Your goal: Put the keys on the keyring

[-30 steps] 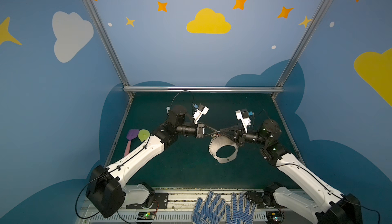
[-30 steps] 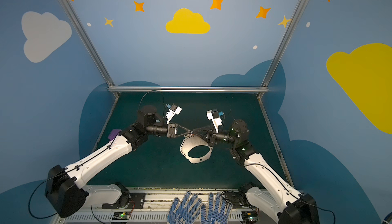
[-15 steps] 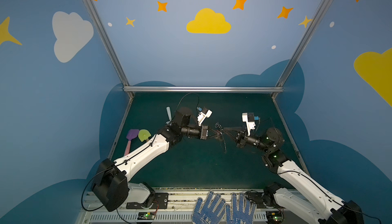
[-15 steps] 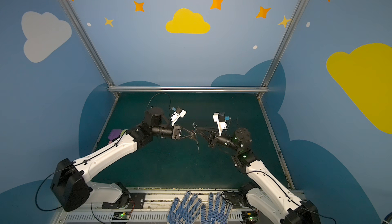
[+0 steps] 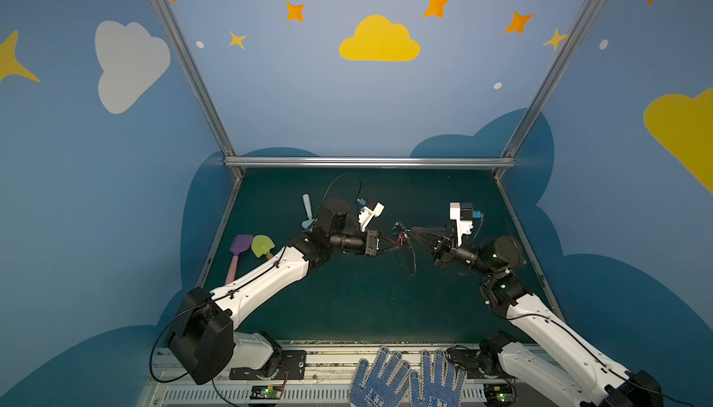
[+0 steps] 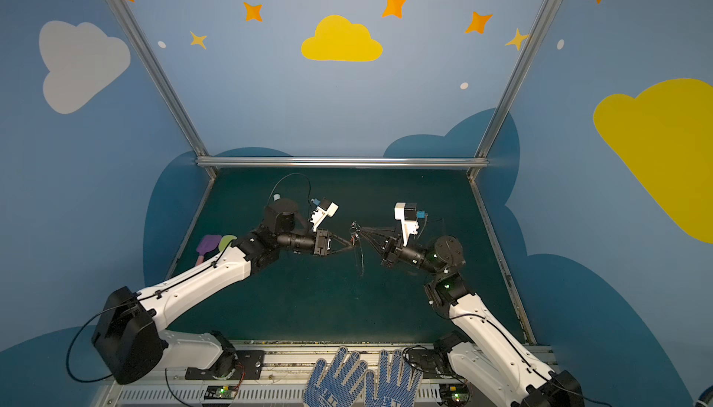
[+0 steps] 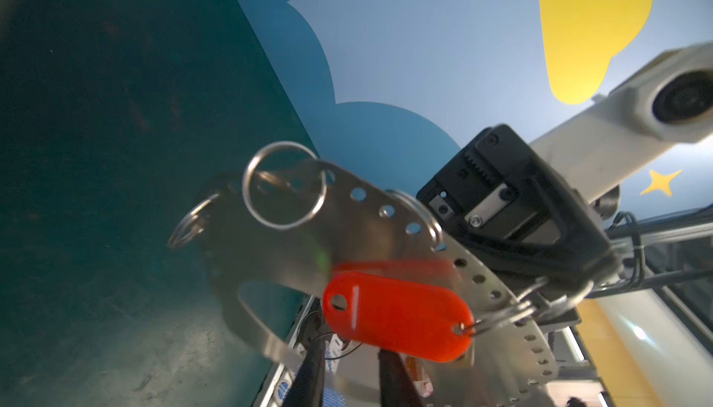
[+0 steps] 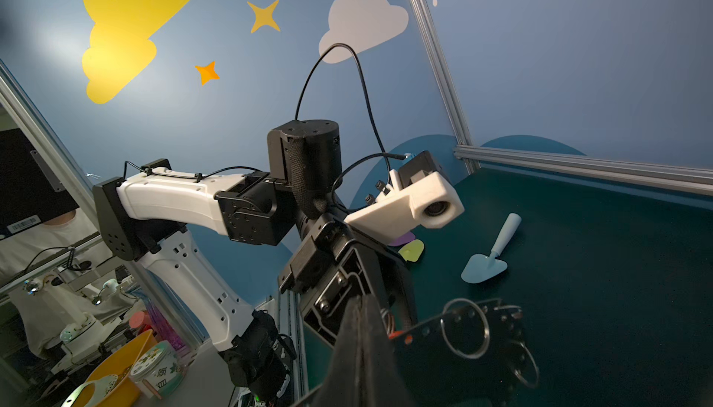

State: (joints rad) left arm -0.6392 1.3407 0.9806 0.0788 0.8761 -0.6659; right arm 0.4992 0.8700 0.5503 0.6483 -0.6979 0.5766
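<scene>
Starting nearest the camera head, two blue-dotted knit gloves (image 5: 405,380) lie on the front rail (image 5: 328,358), well short of the keyring (image 7: 270,254). Past them spreads the dark green worktop (image 5: 347,308), matte and scuffed. Above its middle the right hand (image 5: 412,229) is clamped tight on the keyring's rim, holding it clear of the worktop, edge-on in both top views. The left wrist view shows a flat grey metal plate, its border pierced by small round holes and hung with thin silver wire rings (image 7: 286,226). A smooth red-orange oval plastic tag hangs from one such ring against the plate. Just left of the keyring the left hand (image 5: 399,245) stands a little parted, its black fingers (image 7: 310,374) gripping nothing. Farther left lie a purple toy shovel (image 5: 241,245) and a yellow-green toy shovel (image 5: 262,246); a pale blue toy shovel (image 5: 307,205) sits partly behind the left arm (image 5: 270,281). Beyond the keyring rises the painted blue wall (image 5: 347,108).
</scene>
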